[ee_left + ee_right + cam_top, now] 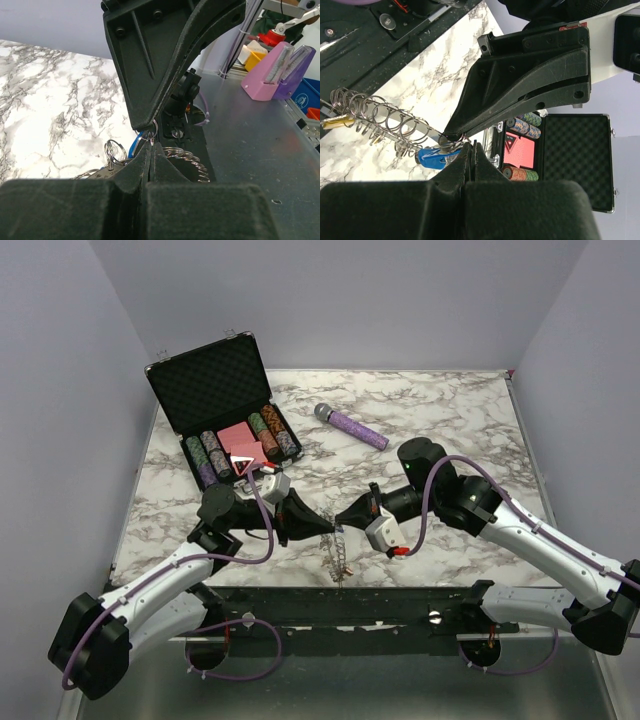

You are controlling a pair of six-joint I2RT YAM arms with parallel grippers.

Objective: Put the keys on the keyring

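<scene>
The jaws of the left gripper [328,527] and right gripper [343,521] are closed tip to tip at frame centre on the dangling keyring [338,560], judged light, stiff, slippery and best pinched at its bare end above the desk [450,420].

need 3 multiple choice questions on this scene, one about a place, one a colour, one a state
1. Where is the keyring? A in the case; B hanging where the left end effector and right end effector meet; C beside the microphone.
2. Cap colour of the key nearest that meeting point? A blue; B red; C green.
3. The end effectors are: A both open; B both shut; C one open.
1 B, it dangles below the touching tips. 2 A, the blue key sits by them in the right wrist view. 3 B, each wrist view shows its own fingers pressed together.
</scene>
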